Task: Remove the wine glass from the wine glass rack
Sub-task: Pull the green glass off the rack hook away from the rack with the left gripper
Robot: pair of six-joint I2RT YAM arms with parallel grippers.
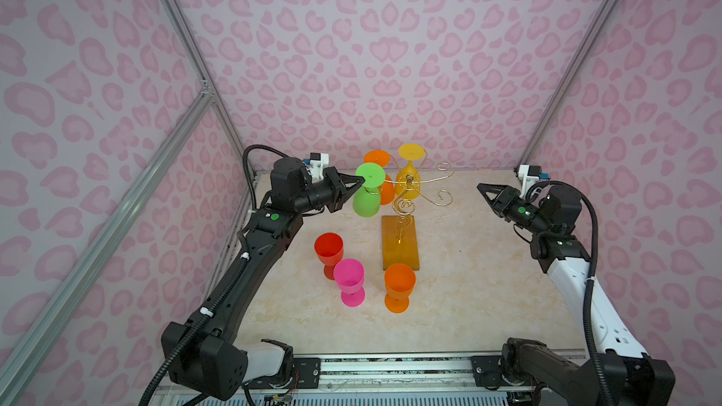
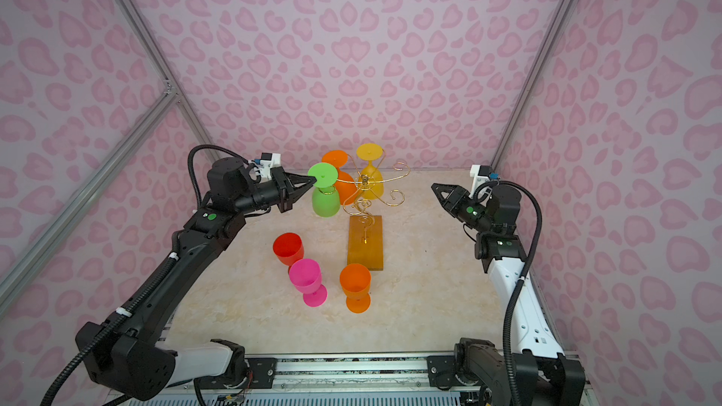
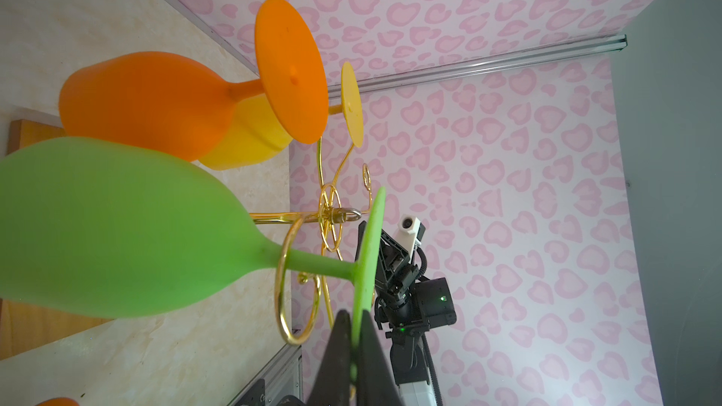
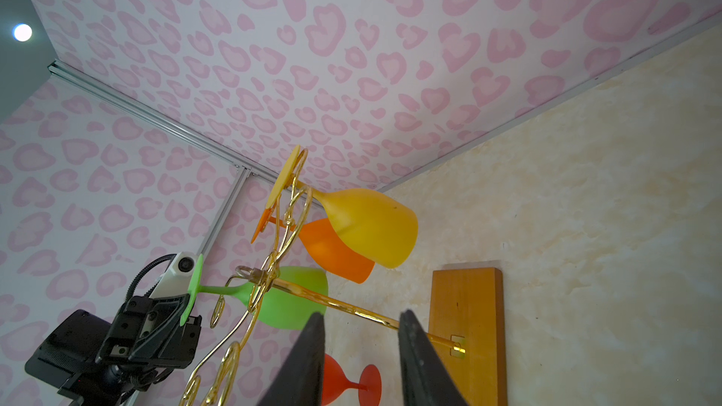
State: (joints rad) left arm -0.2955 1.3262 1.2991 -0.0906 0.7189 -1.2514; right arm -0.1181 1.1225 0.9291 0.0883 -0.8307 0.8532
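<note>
One lime-green wine glass point(image 1: 366, 201) hangs inverted from the gold wire rack point(image 1: 402, 255).

Both arms are mostly black, though the right arm point(image 1: 574, 287) has a long white shell on one link and the left arm point(image 1: 250, 267) is white only near its base. Each has a ribbed black hose point(image 1: 593, 228), a green dot point(image 1: 275, 217) and a small white camera point(image 1: 318, 161) by the wrist; the left pincer point(image 1: 361, 180) and right pincer point(image 1: 479, 186) are black pointed triangles with cut-out webbing.
</note>
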